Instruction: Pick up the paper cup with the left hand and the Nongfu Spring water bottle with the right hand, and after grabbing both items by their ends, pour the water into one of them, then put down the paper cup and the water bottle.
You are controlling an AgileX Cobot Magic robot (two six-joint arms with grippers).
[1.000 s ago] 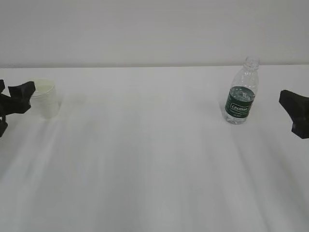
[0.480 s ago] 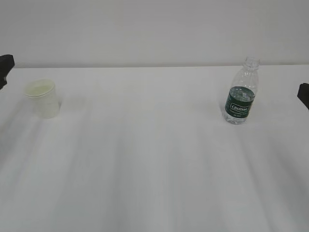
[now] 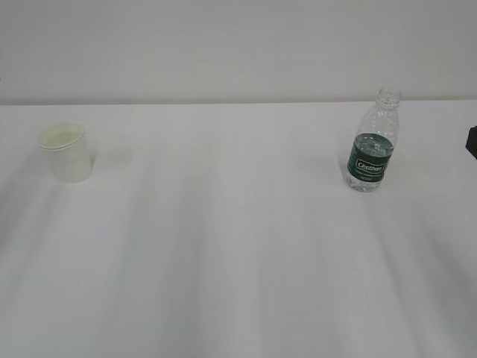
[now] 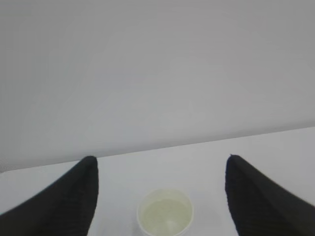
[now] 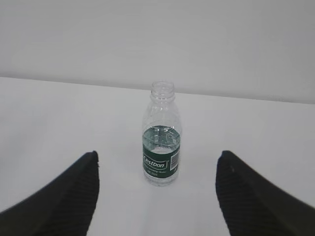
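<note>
Withdrawn outward since a second ago: left hand [image 4: 161,158] gone from the exterior view altogether, right hand [image 5: 157,154] down to a dark sliver at that view's right edge, cup and bottle left exactly where they stood. Looks like either the retreat after the set-down or a reset before the pick-up; hard to call from this alone. Broad white table [image 3: 238,268] first, matte and smooth, nothing on it but the two items, well apart. Both sets of jaws spread wide and holding nothing, black ribbed fingers [image 4: 64,201] framing each wrist view. Next in size, the Cestbon water bottle [image 3: 372,142], upright on the right side of the table, clear thin plastic, ribbed and slightly waisted, dark green label with white lettering, neck open with no cap; centred between the right fingers in the right wrist view but clear of them. Then the paper cup [image 3: 66,153], upright on the left, small, white, tapered, rolled rim, pale cream inside; sitting low between the left fingers, untouched. Smallest, the water [image 5: 160,135], clear, level roughly at the label's top; whether any is in the cup, impossible to tell. If grasping comes next: advance straight in, close gently on the cup's soft wall to avoid crushing, firmer on the springy, slippery bottle, and keep that open neck upright.
</note>
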